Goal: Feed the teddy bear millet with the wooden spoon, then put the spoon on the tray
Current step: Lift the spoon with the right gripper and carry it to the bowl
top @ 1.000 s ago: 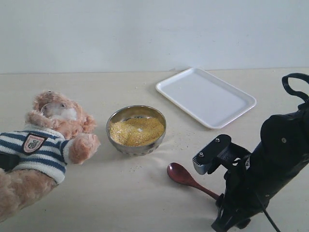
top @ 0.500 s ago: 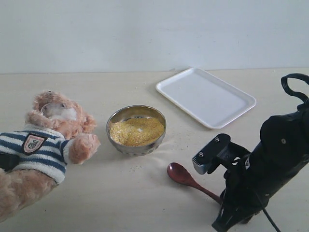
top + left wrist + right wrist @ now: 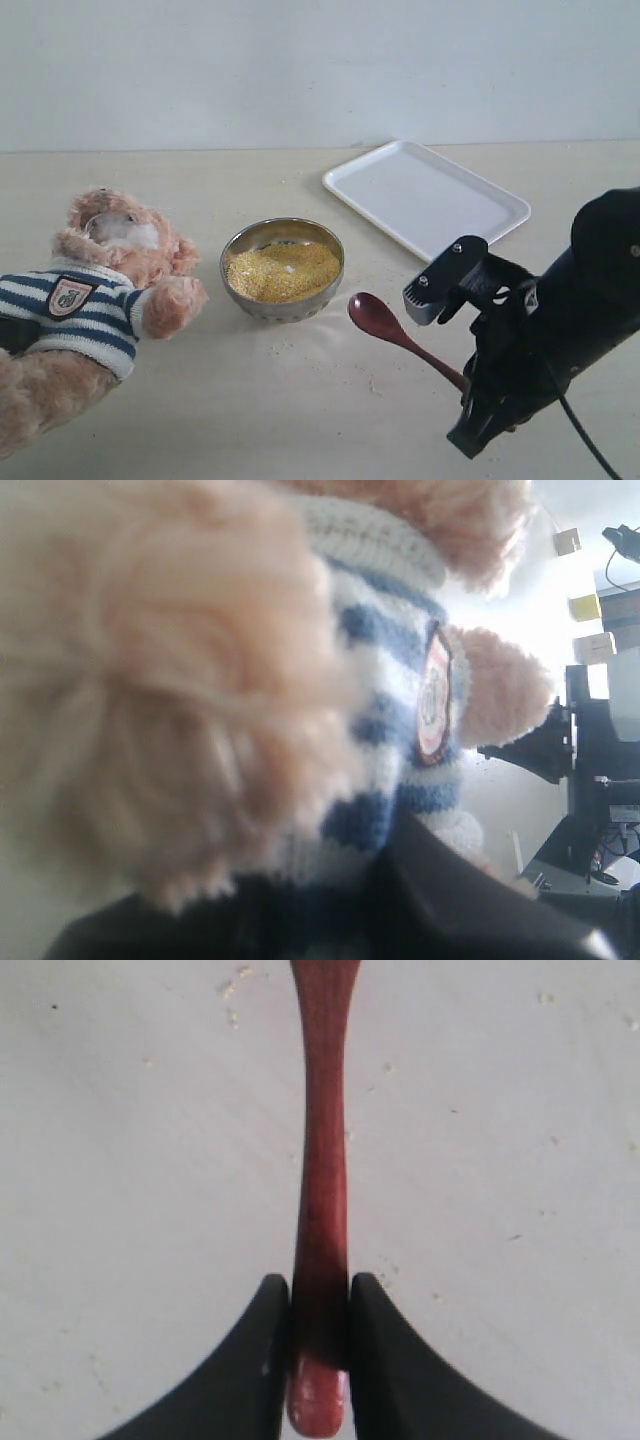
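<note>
Right gripper [image 3: 320,1352] is clamped on the butt end of the wooden spoon [image 3: 385,322]. In the right wrist view both black fingers [image 3: 262,1360] press the handle flanks and a short stub of handle shows past them. The grip looks centred and the handle is straight between the jaws. The spoon sits toward the front right of the table [image 3: 250,420]. Its long axis runs from the gripper diagonally toward the far left, with the oval end leading. That end is just beside the steel bowl [image 3: 285,306], off its right-front rim, not over it and not touching it. I cannot tell whether the spoon end rests on the worktop or is slightly clear of it. The spoon is glossy dark red-brown, its oval end faces up, and no grain shows in it. The millet [image 3: 283,272] is a level yellow fill in the bowl at mid-worktop, with stray grains on the table around it. The teddy bear [image 3: 95,300] lies on its back along the left edge, head toward the far side and one paw near the bowl. The tray [image 3: 425,200] is toward the far right corner and bare. The left gripper [image 3: 420,900] is a blurred dark mass against the bear's striped shirt, and its jaws are nearly closed, most likely on the bear. Judgement: the scoop is not yet made, and the next move is to lift the spoon.
</note>
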